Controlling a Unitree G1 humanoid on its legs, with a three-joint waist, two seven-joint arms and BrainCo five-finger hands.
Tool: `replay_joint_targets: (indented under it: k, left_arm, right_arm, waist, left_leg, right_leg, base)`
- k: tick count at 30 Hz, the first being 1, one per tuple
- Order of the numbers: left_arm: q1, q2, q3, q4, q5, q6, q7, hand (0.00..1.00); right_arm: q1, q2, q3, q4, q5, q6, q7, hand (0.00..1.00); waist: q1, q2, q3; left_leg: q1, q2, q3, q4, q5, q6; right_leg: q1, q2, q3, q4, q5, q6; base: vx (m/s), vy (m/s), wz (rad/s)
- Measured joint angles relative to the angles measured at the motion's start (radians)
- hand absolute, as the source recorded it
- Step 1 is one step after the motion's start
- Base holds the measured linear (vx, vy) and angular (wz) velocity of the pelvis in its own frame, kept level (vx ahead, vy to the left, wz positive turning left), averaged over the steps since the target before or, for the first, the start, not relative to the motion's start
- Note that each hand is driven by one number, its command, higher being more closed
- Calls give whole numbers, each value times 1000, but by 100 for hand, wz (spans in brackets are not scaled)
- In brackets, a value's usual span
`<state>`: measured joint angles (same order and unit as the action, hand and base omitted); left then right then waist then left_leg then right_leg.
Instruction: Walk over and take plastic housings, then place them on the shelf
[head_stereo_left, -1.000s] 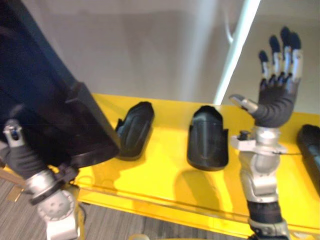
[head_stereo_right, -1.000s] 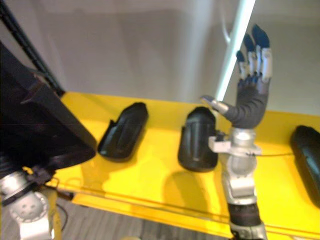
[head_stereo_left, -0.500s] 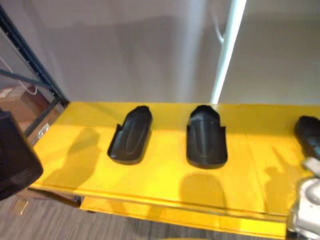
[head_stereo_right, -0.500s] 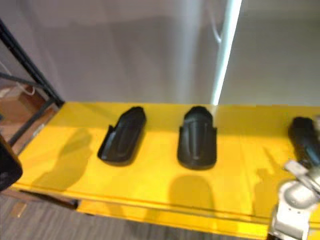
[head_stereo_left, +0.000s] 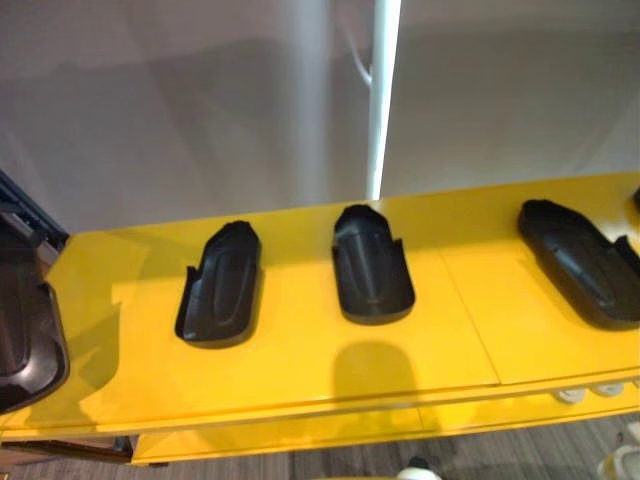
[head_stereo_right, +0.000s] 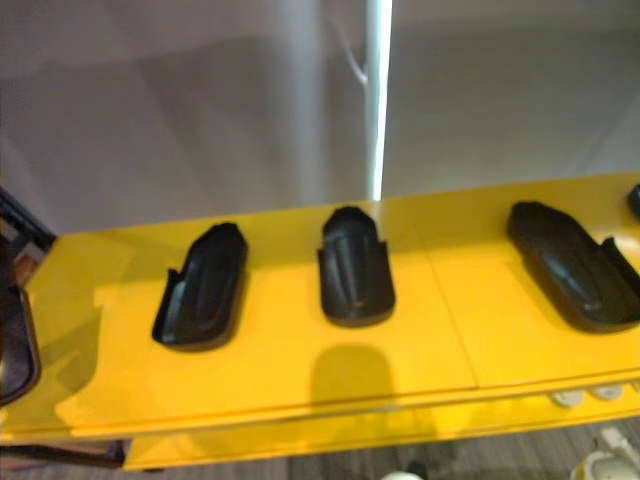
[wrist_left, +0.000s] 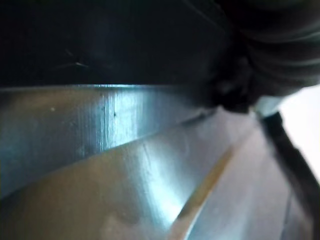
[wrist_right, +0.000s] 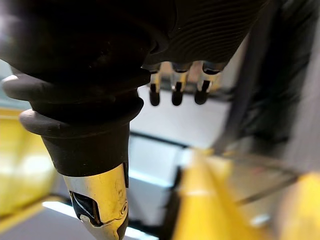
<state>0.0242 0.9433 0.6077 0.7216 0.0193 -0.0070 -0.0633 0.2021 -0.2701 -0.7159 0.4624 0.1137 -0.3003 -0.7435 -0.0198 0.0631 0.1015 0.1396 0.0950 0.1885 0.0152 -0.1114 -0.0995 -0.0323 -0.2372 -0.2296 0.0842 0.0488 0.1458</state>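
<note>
Housings of black plastic lie in a row on the yellow shelf: the left housing, the middle housing and the right housing. Each lies lengthwise from the back edge toward the front edge, hollow side up as it seems, and apart from its neighbours. I judge that this spacing lets one more be put down without pushing the others. At the left end of the shelf a further dark housing is cut by the picture edge, and I cannot tell if it rests there or is carried. The right robot hand is relaxed, its fingers loose and nothing between them and the thumb. The left robot hand is close to something dark; whether it holds anything I cannot tell. A white post stands behind the back edge. No brand, label or writing can be read on any piece.
</note>
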Motion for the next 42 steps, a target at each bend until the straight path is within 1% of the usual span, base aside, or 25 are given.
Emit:
replay_joint_targets:
  k: [2, 3, 5, 6, 8, 10, 12, 15, 19, 23, 24, 29, 32, 35, 37, 38, 39, 40, 41, 42]
  left_arm:
    - [-26, 17, -10, 11, 0, 13, -28, 100]
    - [-51, 33, -45, 13, 1, 28, -42, 100]
    - [-73, 35, -66, 13, 12, 44, -60, 100]
    - [-82, 35, -85, 13, 26, 55, -76, 100]
    - [-87, 35, -120, 14, 30, 78, -97, 100]
    - [-97, 39, -156, 14, 44, 112, -118, 100]
    - [-100, 40, -164, 15, 70, 135, -120, 100]
    - [-100, 41, -182, 29, 69, 169, -120, 100]
    - [-100, 41, -198, 40, 69, 185, -111, 100]
    - [-99, 31, -234, 49, 70, 188, -64, 100]
    - [-99, 21, -234, 49, 69, 189, -57, 0]
    - [-102, -34, -233, 50, 68, 190, -10, 0]
    - [-102, -78, -234, 51, 67, 191, 22, 0]
    - [-104, -111, -234, 51, 67, 195, 73, 0]
    - [-110, -142, -233, 51, 67, 205, 142, 0]
    - [-113, -150, -233, 51, 67, 209, 165, 0]
    - [-122, -165, -230, 49, 67, 216, 221, 0]
    - [-126, -172, -227, 46, 67, 221, 257, 0]
    - [-134, -173, -217, 38, 66, 229, 312, 0]
    - [-141, -174, -187, 10, 66, 229, 379, 0]
  right_arm:
    - [-1, 3, 0, 38, 15, -2, 0, 0]
    - [-5, 4, 0, 67, 44, -10, 0, 0]
    - [-5, 6, -1, 82, 69, -12, 0, 0]
    - [-9, 7, -1, 102, 71, -22, 1, 0]
    - [-16, 12, 0, 124, 79, -29, 2, 0]
    - [-27, 23, 0, 164, 90, -31, 3, 0]
    - [-31, 35, 1, 187, 92, -31, 4, 0]
    - [-29, 40, 1, 209, 108, -37, 8, 0]
    - [-30, 41, 1, 216, 108, -37, 26, 0]
    - [-31, 40, -18, 216, 109, -43, 34, 0]
    - [-29, 40, -18, 216, 109, -44, 40, 0]
    - [-30, 28, -26, 214, 109, -44, 55, 0]
    - [-30, 17, -48, 210, 109, -44, 69, 0]
    - [-27, 5, -65, 204, 109, -46, 73, 0]
    - [-21, 0, -68, 172, 109, -53, 84, 0]
    - [-21, -1, -68, 167, 109, -60, 89, 0]
    - [-21, -1, -68, 152, 109, -80, 91, 0]
    - [-21, -1, -67, 139, 109, -90, 91, 0]
    - [-21, -1, -64, 100, 108, -101, 92, 0]
    - [-19, -1, -59, 45, 106, -121, 94, 0]
  waist:
    - [1, 1, 5]
    - [-1, 1, 7]
    - [-6, -1, 9]
    - [-10, -5, 10]
    - [-18, -14, 13]
    - [-21, -33, 16]
    - [-21, -48, 16]
    - [-21, -63, 12]
    - [-22, -77, 20]
    - [-20, -82, 23]
    - [-20, -82, 24]
    - [-20, -77, 27]
    - [-20, -69, 32]
    - [-21, -57, 39]
    - [-23, -45, 45]
    - [-23, -44, 45]
    - [-22, -41, 45]
    - [-22, -40, 45]
    - [-22, -40, 45]
    - [-22, -41, 45]
  left_leg:
    - [2, -1, 13, 0, 0, 0]
    - [2, -2, 13, 0, 0, 0]
    - [2, -1, 14, 0, 0, 0]
    - [2, -1, 14, -1, 0, 0]
    - [2, -1, 14, -1, 0, 0]
    - [2, 0, 15, -2, 0, 0]
    - [1, 0, 16, -3, 0, 0]
    - [2, 0, 18, -3, -2, -3]
    - [2, 1, 23, -2, -2, -3]
    - [2, 1, 32, -2, -3, -2]
    - [2, 1, 32, -2, -4, -2]
    - [8, 0, 35, -2, -5, -2]
    - [17, 0, 38, -3, -6, -2]
    - [17, 0, 39, -3, -7, -1]
    - [18, 0, 39, -3, -7, -2]
    - [18, 0, 39, -3, -7, -2]
    - [18, 0, 39, -3, -7, -2]
    - [19, 0, 39, -3, -7, -2]
    - [19, 0, 39, -4, -8, -3]
    - [19, 0, 39, -5, -8, -4]
  right_leg:
    - [-6, 0, 11, 3, 0, 0]
    - [-6, 0, 11, 3, 0, 0]
    - [-6, 0, 11, 3, 0, -1]
    - [-6, 0, 11, 3, 0, -1]
    - [-6, 1, 11, 3, 0, -1]
    - [-7, 2, 11, 3, -1, -2]
    - [-8, 3, 11, 3, -1, -2]
    - [-8, 3, 11, 3, 0, -3]
    - [-7, 4, 11, 3, 0, -2]
    - [-9, 3, 13, 3, 0, -2]
    - [-9, 4, 13, 3, -1, -3]
    - [-6, 3, 16, 3, -1, -4]
    - [-1, 2, 19, 4, -2, -5]
    - [-1, 2, 20, 5, -2, -6]
    - [-1, 2, 21, 5, -2, -6]
    - [-1, 2, 21, 5, -2, -5]
    - [-1, 3, 21, 5, -2, -5]
    - [0, 3, 21, 5, -2, -4]
    - [-1, 3, 26, 5, -1, -4]
    - [-1, 4, 27, 5, -1, -3]
  base:
    - [-16, 5, -13]
    - [-8, 5, -4]
    - [0, 0, 0]
    - [0, 0, 0]
    - [0, 0, 0]
    - [0, 0, 0]
    - [0, 0, 0]
    - [0, 0, 0]
    - [0, 0, 0]
    - [0, 0, 0]
    - [0, 0, 0]
    - [-2, 1, -1]
    - [-10, 3, -3]
    - [0, 0, 0]
    - [0, 0, 0]
    - [0, 0, 0]
    - [0, 0, 0]
    - [0, 0, 0]
    - [0, 0, 0]
    - [0, 0, 0]
